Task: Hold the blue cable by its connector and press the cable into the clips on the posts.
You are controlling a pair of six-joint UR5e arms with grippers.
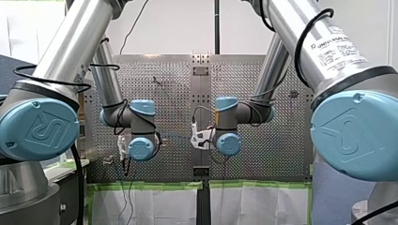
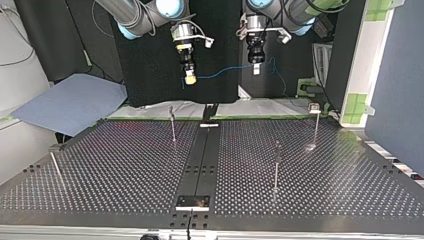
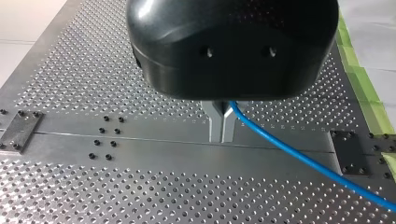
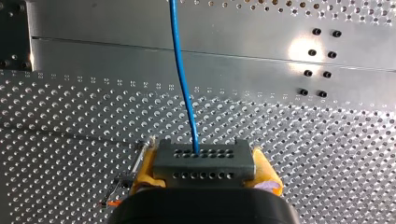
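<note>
**Front view:** left arm and right arm both reach out over the perforated bench, wrists near each other around mid-bench. A short run of blue cable shows between them. Can't tell the finger state from here.

**Top view:** right gripper, yellow pad showing, hangs left of centre. Left gripper hangs right of centre. The cable spans between the two with a slight sag, up in the air over the bench's far edge. The rest of it trails on past the left gripper. The thin posts stand on the bench, and the cable runs down to the block-topped one at the far right.

**Left wrist view:** metal fingers of the black left gripper are closed on the cable. The cable comes out right at the fingers and runs off to one side over the bench's solid centre strip.

**Right wrist view:** yellow pads are clamped on a grey connector, one pad on each side. The cable leaves the connector's holed face and runs straight ahead of the gripper, above the bench.
</note>
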